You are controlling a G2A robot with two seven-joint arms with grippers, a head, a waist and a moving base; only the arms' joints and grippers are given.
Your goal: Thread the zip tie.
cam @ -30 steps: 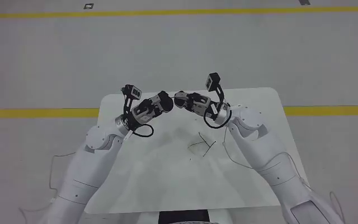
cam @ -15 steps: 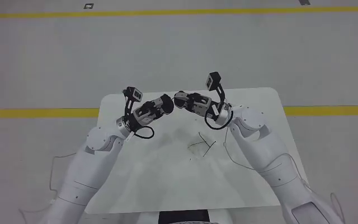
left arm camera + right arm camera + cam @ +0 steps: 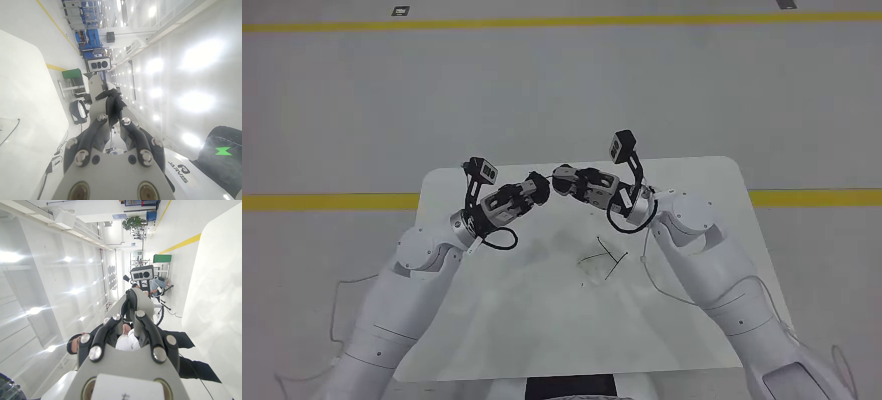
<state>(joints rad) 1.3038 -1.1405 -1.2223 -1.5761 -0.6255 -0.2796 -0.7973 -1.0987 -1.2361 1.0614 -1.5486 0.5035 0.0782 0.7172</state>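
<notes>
Fingers of the left gripper [image 3: 111, 102] are drawn tightly together. Right at their tips they pinch a short dark strip, which I take to be the zip tie [image 3: 101, 96]. One end of it juts sideways out of the pinch. The tie is too thin for me to follow along its length.

Just beyond those tips, nose to nose with them, is the right gripper [image 3: 131, 302]. Its fingers are also pressed together. I cannot tell whether it holds the other end of the same tie. In the top view the two grippers meet tip to tip, both raised above the table [image 3: 692, 200].

Farther off, below the right gripper and a little back toward the robot, a few loose ties [image 3: 604, 258] lie crossed on the table. They are well apart from both grippers.

My judgement is that picking up and raising the tie is done, since one tie is off the table and between the two grippers. Lining up the ends looks to be the step in hand. Nothing shows whether the tail has entered the head, so I take the threading itself, and the pull through, as not yet done.
</notes>
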